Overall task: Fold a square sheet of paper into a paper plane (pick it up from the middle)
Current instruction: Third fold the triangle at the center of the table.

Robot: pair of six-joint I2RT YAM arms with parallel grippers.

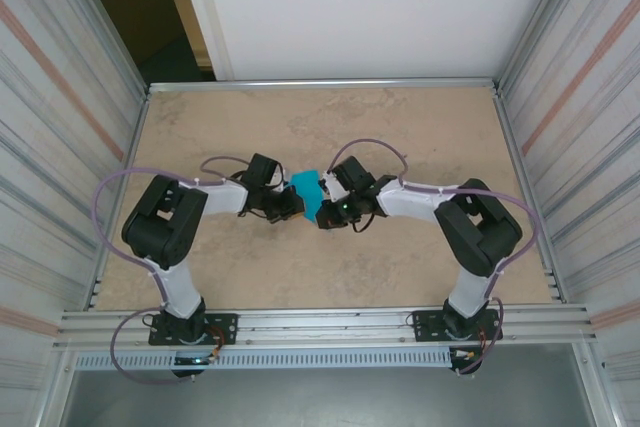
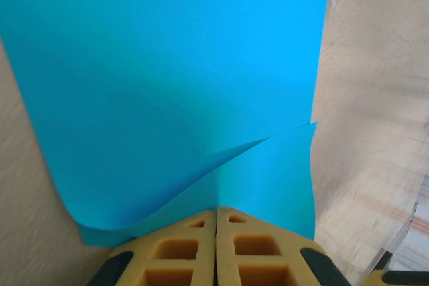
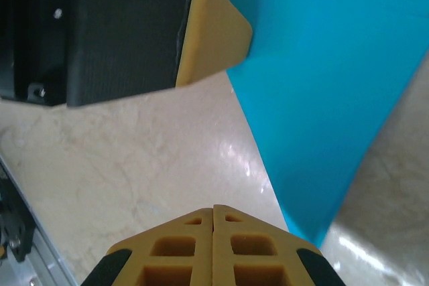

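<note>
Two layers of turquoise show in the square sheet of paper (image 2: pixel 167 65), one flap curling over the other along a soft, unpressed edge. It hangs in the air between the two arms, above the middle of the table (image 1: pixel 400 127). The left gripper (image 2: pixel 216 211) has its yellow fingers pressed together, with the paper's lower edge pinched right at the tips. Slim hold, that! The right gripper (image 3: pixel 213 209) is pressed together too, with nothing visible in its seam. The sheet's sharp lower corner sits just beside its right finger, and whether the two touch cannot be told.

Now the dangers. A tip-only pinch on thin paper could let the sheet slide or swivel out, most likely if either arm pulls sideways. Closed fingers nudging that loose corner could crumple it or set a stray crease, which would spoil a straight fold. And the curled flap may spring open, since no crease looks firmly pressed.

As for materials, the paper is plain, matte and floppy, judging by that curve. The finger pads (image 3: pixel 167 252) are blocky yellow with moulded square recesses, set on black ribbed housings. Beneath it all, the table is pale, marbled and faintly glossy.
</note>
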